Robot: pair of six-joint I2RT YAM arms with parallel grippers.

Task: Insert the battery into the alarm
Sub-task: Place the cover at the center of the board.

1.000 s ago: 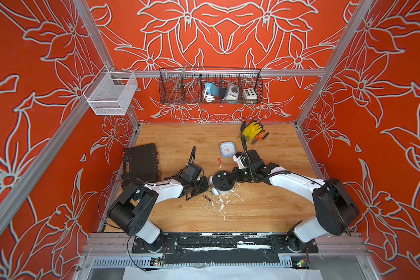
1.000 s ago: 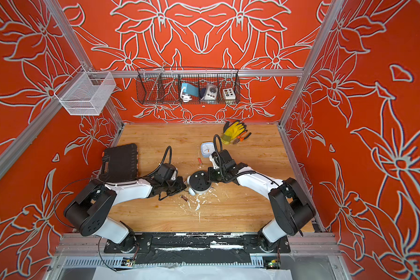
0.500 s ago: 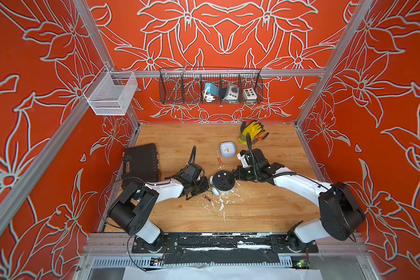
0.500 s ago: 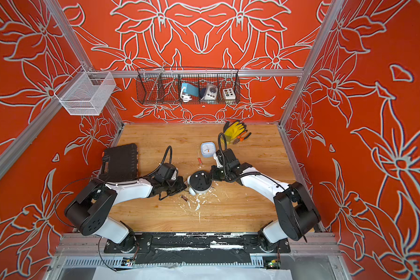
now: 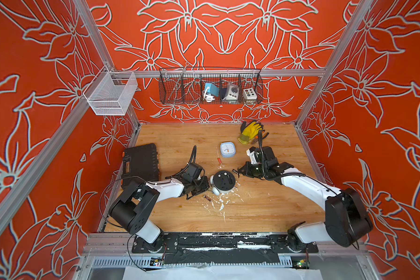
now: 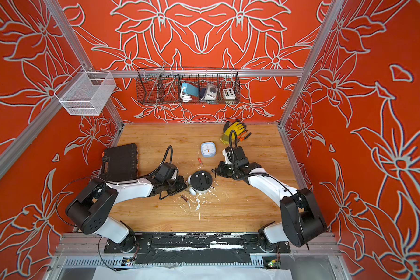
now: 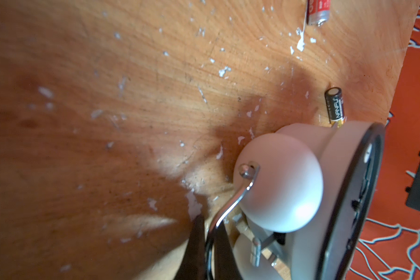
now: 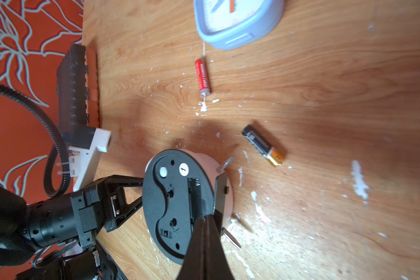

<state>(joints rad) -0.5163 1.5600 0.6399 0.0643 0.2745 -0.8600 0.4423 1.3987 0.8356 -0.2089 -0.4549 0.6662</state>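
Right claw (image 8: pixel 205 219), closed on the battery cover, is hovering just right of the alarm clock (image 8: pixel 172 194) with its bay (image 8: pixel 195 194) open; left claw (image 7: pixel 207 232) is pinching its handle (image 7: pixel 233 203). Black battery (image 8: pixel 262 146) is lying just beside the clock: approaching it unopened is risking rolling it away.

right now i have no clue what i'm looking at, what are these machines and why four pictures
These are two robot arms, left arm and right arm, working at a wooden table. The two wide pictures come from two cameras overhead; the two close ones from cameras on each wrist. A round alarm lies face down, its battery bay open. Nearby lie a black battery, a red battery, a blue clock, a black case and a yellow glove. The left pincer is closed on the alarm's wire handle; the right pincer is closed, holding the battery cover.
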